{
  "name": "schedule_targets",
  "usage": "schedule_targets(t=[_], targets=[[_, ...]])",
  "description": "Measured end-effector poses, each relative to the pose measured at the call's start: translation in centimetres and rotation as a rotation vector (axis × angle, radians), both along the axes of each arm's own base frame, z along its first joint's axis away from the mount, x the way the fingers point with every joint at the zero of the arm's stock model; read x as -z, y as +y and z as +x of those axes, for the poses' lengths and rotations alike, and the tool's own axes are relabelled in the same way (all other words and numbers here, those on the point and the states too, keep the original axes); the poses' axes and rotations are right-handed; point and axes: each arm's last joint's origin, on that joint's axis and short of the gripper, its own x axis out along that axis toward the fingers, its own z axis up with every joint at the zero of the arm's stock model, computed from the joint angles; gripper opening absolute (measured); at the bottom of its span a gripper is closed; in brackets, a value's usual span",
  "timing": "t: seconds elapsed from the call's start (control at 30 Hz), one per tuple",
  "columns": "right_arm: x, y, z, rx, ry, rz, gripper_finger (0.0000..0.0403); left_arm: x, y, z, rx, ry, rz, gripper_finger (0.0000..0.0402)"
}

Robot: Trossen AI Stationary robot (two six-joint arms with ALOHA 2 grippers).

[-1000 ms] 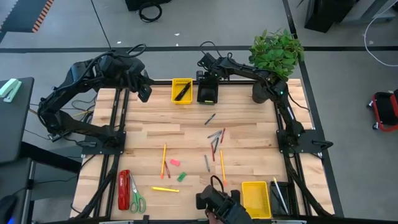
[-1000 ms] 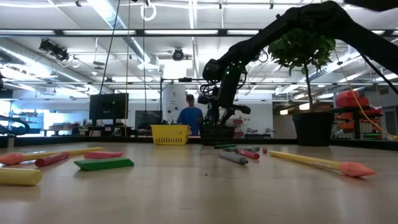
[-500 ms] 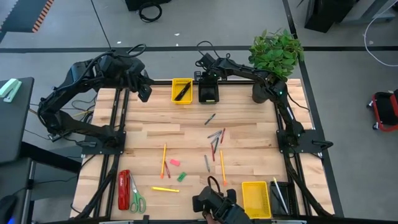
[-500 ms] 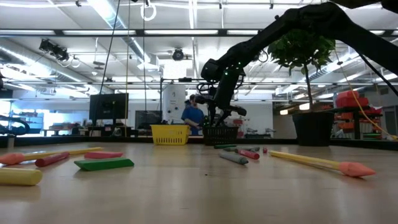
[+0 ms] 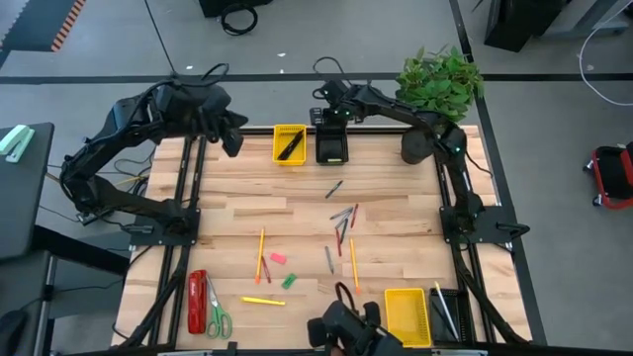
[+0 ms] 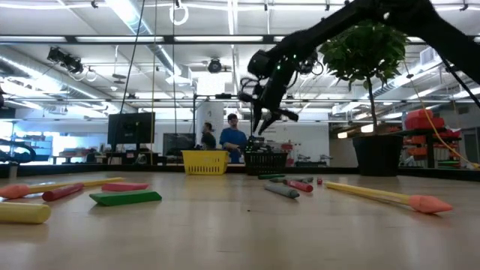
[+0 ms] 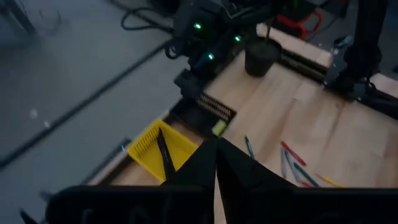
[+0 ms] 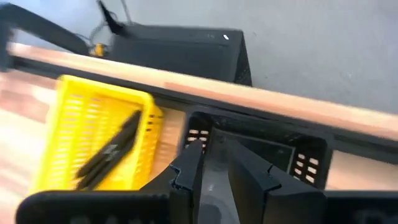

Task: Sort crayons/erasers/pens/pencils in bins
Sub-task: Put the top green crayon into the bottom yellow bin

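Note:
At the far edge stand a yellow bin [image 5: 289, 143] with black pens [image 8: 109, 152] in it and a black bin [image 5: 329, 148] holding a small yellow-green piece [image 7: 217, 127]. My right gripper [image 5: 331, 119] [image 6: 264, 127] hangs above the black bin, slightly open, with nothing between its fingers [image 8: 189, 171]. My left gripper [image 5: 233, 146] [image 7: 215, 152] waits shut in the air over the table's far left corner. Crayons [image 5: 341, 214], orange pencils [image 5: 261, 247] and a pink eraser [image 5: 278, 257] and a green eraser [image 5: 288, 281] lie flat on the table's middle.
A potted plant [image 5: 417, 143] stands at the far right corner. A red stapler [image 5: 197, 302] and green-handled scissors [image 5: 216, 316] lie near left. A second yellow bin [image 5: 406, 316] and a black bin [image 5: 445, 314] sit near right. A dark device [image 5: 346, 331] sits at the near edge.
My right gripper has risen straight up from just over the black bin's rim to well above it, with nothing between its fingers. The things on the table have stayed where they were.

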Motion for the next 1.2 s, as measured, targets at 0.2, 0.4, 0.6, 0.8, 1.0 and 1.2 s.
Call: schedule_targets(t=[0.2, 0.4, 0.6, 0.8, 1.0, 1.2], targets=[[-4.5, 2.5, -0.6, -0.150, -0.017, -0.109, 0.0080, -0.5, 0.1, 0.3, 0.091, 0.034, 0.151, 0.0032], [-7.3, 6.8, -0.3, -0.268, -0.018, -0.137, 0.0080, -0.5, 0.1, 0.3, 0.000, -0.060, 0.026, 0.0017], [-9.0, 12.7, 0.0, -0.374, 0.039, -0.105, 0.0080, -0.5, -0.4, 0.5, 0.063, -0.096, -0.051, 0.0010], [-10.9, 19.1, -2.1, -0.415, 0.182, -0.068, 0.0080, -0.4, -1.1, 0.8, 0.167, -0.045, 0.014, 0.0024], [-12.7, 24.8, -3.7, -0.443, 0.166, -0.018, 0.0080, -0.4, -1.9, 1.1, 0.246, -0.010, 0.064, 0.0019], [-12.4, 28.7, -3.9, -0.444, 0.191, -0.003, 0.0080, -0.4, -2.3, 1.2, 0.282, -0.057, -0.023, 0.0009]])
